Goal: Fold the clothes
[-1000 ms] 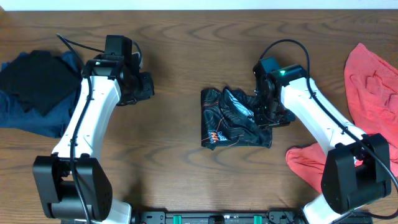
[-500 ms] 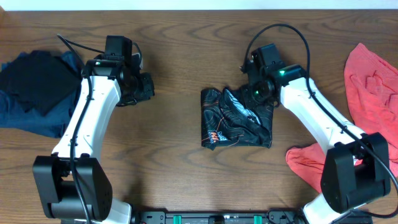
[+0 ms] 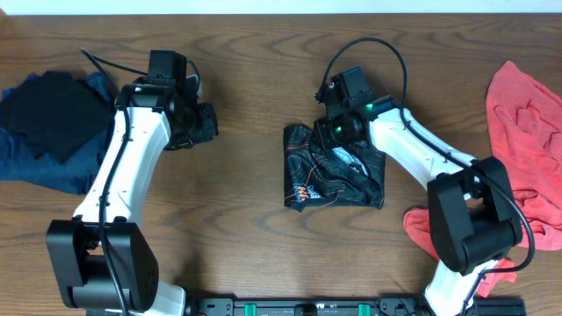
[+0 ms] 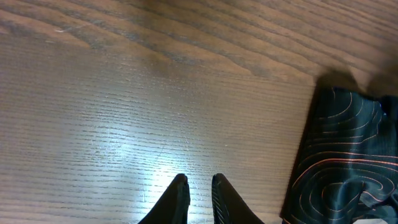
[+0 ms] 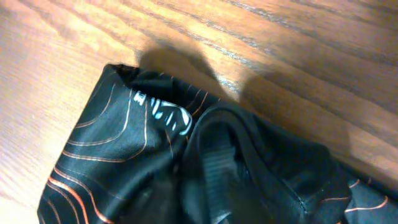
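The black jersey [image 3: 332, 171] with thin orange lines lies crumpled at the table's middle. It also shows in the right wrist view [image 5: 124, 155] and at the right edge of the left wrist view [image 4: 348, 162]. My right gripper [image 3: 338, 132] is over the jersey's top edge. In its wrist view, a ribbed black band of the jersey runs up into the dark, blurred jaws [image 5: 208, 205], which are closing on it. My left gripper [image 3: 200, 123] is slightly open and empty over bare wood, left of the jersey; its fingertips [image 4: 180, 193] nearly touch.
A pile of navy and black garments [image 3: 48, 123] lies at the left edge. A coral-red garment [image 3: 527, 114] lies at the right edge, with another coral-red piece [image 3: 430, 230] at the front right near my right arm's base.
My right gripper has moved up and left, from the jersey's right side to its top edge. The left arm has not moved.
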`<state>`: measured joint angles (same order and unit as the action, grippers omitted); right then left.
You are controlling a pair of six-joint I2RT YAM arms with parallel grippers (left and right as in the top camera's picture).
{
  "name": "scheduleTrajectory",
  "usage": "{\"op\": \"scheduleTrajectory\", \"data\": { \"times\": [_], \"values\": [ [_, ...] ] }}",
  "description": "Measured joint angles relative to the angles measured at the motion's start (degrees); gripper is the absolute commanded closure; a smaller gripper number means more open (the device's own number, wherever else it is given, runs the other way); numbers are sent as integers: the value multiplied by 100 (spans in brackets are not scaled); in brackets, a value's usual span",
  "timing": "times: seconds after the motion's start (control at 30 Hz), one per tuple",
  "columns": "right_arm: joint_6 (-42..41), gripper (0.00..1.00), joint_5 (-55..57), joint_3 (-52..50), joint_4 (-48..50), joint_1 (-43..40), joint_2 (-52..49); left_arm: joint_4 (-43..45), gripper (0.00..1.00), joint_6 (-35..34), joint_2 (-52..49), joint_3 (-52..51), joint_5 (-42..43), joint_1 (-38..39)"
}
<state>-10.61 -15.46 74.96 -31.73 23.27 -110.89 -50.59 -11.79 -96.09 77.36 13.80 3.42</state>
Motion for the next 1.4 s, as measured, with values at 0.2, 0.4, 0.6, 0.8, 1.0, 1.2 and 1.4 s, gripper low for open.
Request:
{"op": "scheduleTrajectory", "data": {
  "times": [0.2, 0.4, 0.6, 0.8, 1.0, 1.2, 1.4],
  "values": [
    [-409, 99, 529, -2, -348, -13, -26, -22, 84, 0, 0, 0, 0, 0],
    [-890, 99, 1467, -13, -1521, -216, 138, -42, 84, 0, 0, 0, 4, 0],
    [-1106, 99, 2332, -17, -2317, -332, 350, -42, 84, 0, 0, 0, 35, 92],
    [-1375, 98, 2977, -208, -2192, -343, 350, -2, 83, 33, 0, 0, 79, 634],
    [-1578, 97, 3410, -413, -2175, -444, 350, 219, 69, 129, 0, 0, 105, 1390],
    [-1825, 94, 3692, -658, -2177, -708, 350, 590, 66, 133, -31, 0, 109, 2028],
    [-1904, 94, 3746, -688, -2181, -837, 350, 1207, 65, 229, -411, 0, 304, 2559]
  ]
}}
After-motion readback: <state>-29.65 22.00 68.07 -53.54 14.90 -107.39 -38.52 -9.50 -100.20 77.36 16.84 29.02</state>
